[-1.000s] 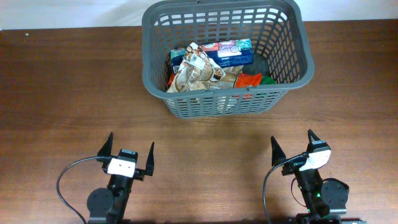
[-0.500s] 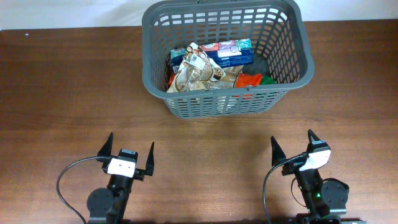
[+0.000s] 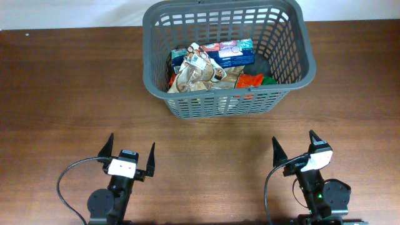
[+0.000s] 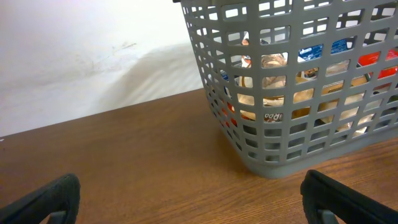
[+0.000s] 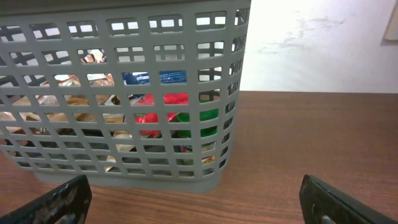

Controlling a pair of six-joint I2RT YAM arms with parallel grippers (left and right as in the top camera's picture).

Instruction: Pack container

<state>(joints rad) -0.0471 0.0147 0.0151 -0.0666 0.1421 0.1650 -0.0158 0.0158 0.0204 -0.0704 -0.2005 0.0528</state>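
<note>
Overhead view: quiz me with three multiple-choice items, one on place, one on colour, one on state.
1. Where on the table is the container? A near left corner; B between the arms; C far side, middle.
2. The box among the packets is mainly: A blue; B yellow; C black.
3. The left hand and right hand are: A shut on packets; B open, empty; C inside the container.
Answers: 1 C, it stands at the far edge, apart from both hands. 2 A, its top is blue. 3 B, spread wide, nothing between.
</note>
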